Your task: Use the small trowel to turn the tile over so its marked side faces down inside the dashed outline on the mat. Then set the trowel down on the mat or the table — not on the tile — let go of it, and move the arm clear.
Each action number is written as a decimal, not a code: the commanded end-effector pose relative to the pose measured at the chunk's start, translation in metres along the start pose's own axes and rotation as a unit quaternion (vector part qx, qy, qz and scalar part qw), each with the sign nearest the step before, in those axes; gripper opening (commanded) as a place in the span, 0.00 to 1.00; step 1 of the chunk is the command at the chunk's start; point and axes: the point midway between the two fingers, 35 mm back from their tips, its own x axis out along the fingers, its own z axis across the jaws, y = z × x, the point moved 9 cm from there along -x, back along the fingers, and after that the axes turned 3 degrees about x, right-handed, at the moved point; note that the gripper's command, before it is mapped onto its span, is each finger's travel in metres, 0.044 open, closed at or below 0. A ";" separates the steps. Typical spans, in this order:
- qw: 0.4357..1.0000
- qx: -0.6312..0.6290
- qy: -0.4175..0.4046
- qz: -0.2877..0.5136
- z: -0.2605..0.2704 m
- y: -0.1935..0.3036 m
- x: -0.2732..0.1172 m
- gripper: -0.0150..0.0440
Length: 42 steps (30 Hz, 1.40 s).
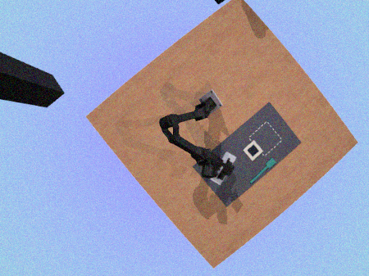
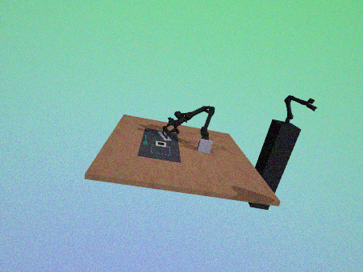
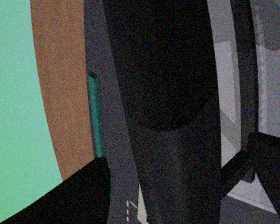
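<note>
The tile (image 1: 252, 150) (image 2: 160, 144) lies flat on the mat (image 1: 248, 121) (image 2: 145, 152), cream rim and dark square up, overlapping the corner of the dashed outline. A teal tool with a thin handle and small blade (image 1: 260, 174) (image 2: 145, 140) (image 3: 95, 115) lies near the mat's edge. A light grey stand (image 1: 230, 157) (image 3: 227, 80) is on the mat's other end. My gripper (image 2: 171, 131) (image 3: 179, 156) is open, low over the stand. A thick dark rounded bar (image 3: 170, 170) shows between the fingers; I cannot tell whether it is the trowel's handle. The arm hides much of the stand.
The arm's pale base block (image 2: 205, 146) stands on the wooden table (image 1: 262, 75) (image 2: 133, 171) beside the mat. Dark posts show past the table edges; one post (image 2: 278, 155) carries another arm (image 2: 300, 99).
</note>
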 end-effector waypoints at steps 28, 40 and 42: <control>1.000 0.000 -0.003 -0.001 0.000 0.000 0.034 0.47; 1.000 0.000 -0.003 -0.001 0.000 0.000 0.034 0.34; 1.000 0.000 -0.003 -0.001 0.000 0.000 0.034 0.31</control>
